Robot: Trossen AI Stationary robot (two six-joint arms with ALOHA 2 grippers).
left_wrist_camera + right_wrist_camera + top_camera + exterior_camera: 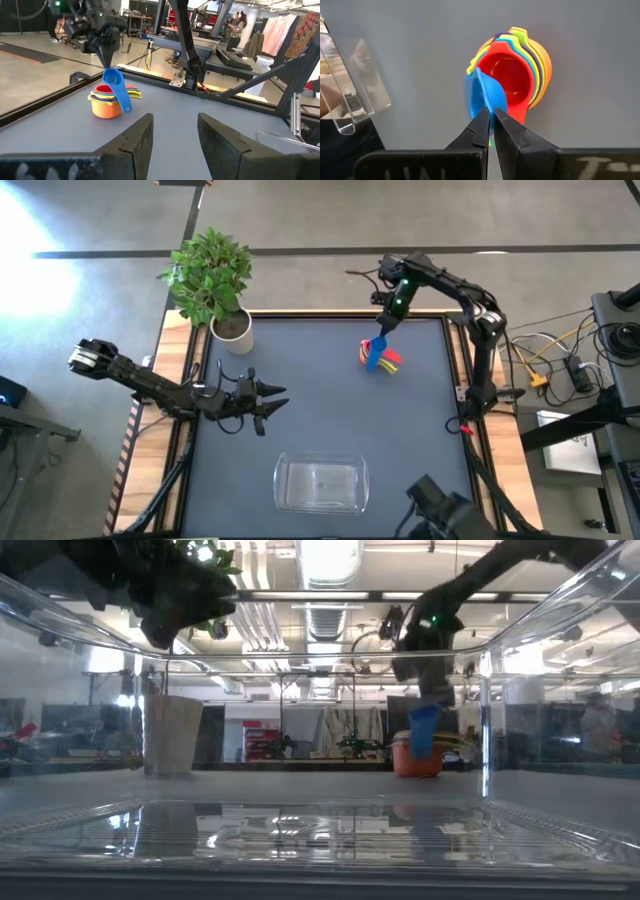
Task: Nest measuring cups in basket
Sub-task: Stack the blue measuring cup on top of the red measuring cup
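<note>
- My right gripper (490,122) pinches the blue cup (482,95) by its edge over the stack of cups (383,357); I fear it twisting loose.
- The basket (320,484) sits well apart from the stack, a long carry.
- My left gripper (272,402) waits spread, mid-table.

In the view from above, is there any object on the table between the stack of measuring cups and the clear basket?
No. In the high view only bare dark tabletop lies between the stack of cups, where the right gripper holds the blue cup, and the basket.

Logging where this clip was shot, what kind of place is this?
Probably a robotics lab or workshop: exposed ceiling ducts and strip lights, workbenches with equipment behind the grey table, loose yellow cables beside it.
</note>
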